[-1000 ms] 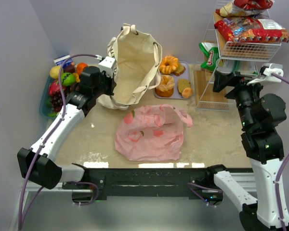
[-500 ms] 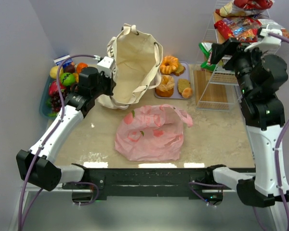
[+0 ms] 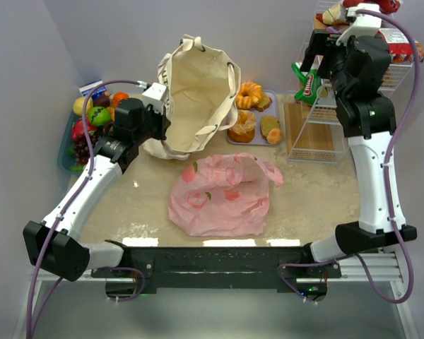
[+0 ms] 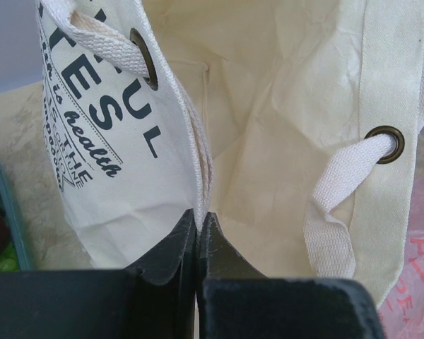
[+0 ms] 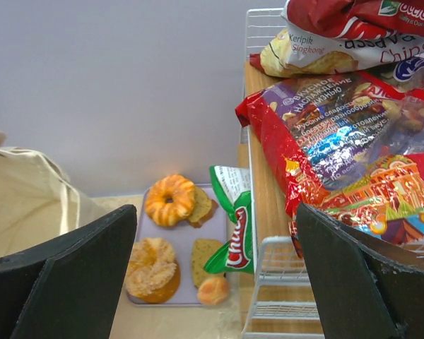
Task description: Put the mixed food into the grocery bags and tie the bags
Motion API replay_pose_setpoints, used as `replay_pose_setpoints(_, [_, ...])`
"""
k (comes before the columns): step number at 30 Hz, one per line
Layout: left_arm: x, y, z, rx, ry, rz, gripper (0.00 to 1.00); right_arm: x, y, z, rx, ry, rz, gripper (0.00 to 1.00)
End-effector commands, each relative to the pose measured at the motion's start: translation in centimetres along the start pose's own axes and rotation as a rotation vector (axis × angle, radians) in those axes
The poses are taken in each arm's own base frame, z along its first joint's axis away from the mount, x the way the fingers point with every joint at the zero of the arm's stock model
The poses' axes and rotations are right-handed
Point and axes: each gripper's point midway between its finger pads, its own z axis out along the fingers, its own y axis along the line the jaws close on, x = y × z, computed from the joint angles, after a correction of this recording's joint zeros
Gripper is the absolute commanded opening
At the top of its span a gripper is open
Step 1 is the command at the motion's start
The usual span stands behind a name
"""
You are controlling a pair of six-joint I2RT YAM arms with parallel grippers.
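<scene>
On the beige stone-look surface (image 3: 318, 191), the cream canvas tote (image 3: 198, 92) stands open, its rim clamped in the left gripper (image 4: 198, 219). The white wire rack (image 3: 318, 141) holds red snack packets (image 5: 339, 141); the right gripper (image 5: 215, 233) hangs before them, jaws apart, empty. The thin pink plastic bag (image 3: 219, 198) lies flat. Golden pastries (image 3: 248, 94) sit on 1 lavender tray (image 3: 268, 106).

The cream tote (image 3: 198, 99) is standing open at the back, dark lettering showing on its side. The pink bag (image 3: 222, 194) is lying crumpled before it. The ring cake (image 3: 248, 94) and pastries (image 3: 242, 127) are sitting just right of the tote. The red packet (image 5: 339, 155), white packet (image 5: 304, 56) and green packet (image 5: 237, 236) are sitting farther right.
</scene>
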Motion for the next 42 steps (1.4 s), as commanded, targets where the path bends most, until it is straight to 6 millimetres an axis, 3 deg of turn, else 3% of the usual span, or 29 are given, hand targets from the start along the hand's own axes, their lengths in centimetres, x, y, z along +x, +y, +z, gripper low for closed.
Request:
replay_pose_setpoints(1, [-2.5, -0.2, -0.9, 0.016, -0.094, -0.005, 0.00, -1.5, -1.6, 0.3, 0.080, -0.021, -0.052, 0.99])
replay_pose_setpoints(6, [-2.7, -0.2, -1.2, 0.014, -0.102, -0.002, 0.00, -1.2, -2.2, 2.8, 0.122, -0.005, -0.105, 0.99])
replay_pose_setpoints(10, [-2.7, 0.0, -1.2, 0.008, -0.102, 0.000, 0.00, -2.4, -3.3, 3.5, 0.151, -0.037, -0.116, 0.99])
replay_pose_setpoints(14, [-2.6, -0.1, -1.1, 0.013, -0.099, -0.001, 0.00, -2.8, -5.9, 5.0, 0.182, -0.046, -0.109, 0.99])
replay_pose_setpoints(18, [-2.5, -0.1, -1.1, 0.011, -0.098, 0.001, 0.00, -3.0, -7.1, 5.7, 0.190, -0.055, -0.112, 0.99])
replay_pose_setpoints(26, [-2.2, -0.1, -0.9, 0.017, -0.090, -0.001, 0.00, -6.2, -7.4, 4.7, 0.197, -0.174, -0.099, 0.99])
replay_pose_setpoints(27, [-2.1, -0.2, -0.8, 0.021, -0.087, 0.001, 0.00, -7.2, -8.8, 4.6, 0.229, -0.210, -0.091, 0.99])
replay_pose_setpoints(32, [-1.6, -0.4, -0.3, 0.037, -0.073, -0.006, 0.00, -9.9, -11.5, 5.0, 0.242, -0.324, 0.006, 0.99])
replay_pose_setpoints(39, [-1.6, -0.6, -0.3, 0.044, -0.074, -0.004, 0.00, -11.1, -11.3, 7.7, 0.133, -0.385, 0.008, 0.99])
replay_pose_setpoints(42, [-1.5, -0.7, -0.2, 0.049, -0.071, -0.004, 0.00, -9.6, -10.2, 9.1, 0.027, -0.345, -0.003, 0.99])
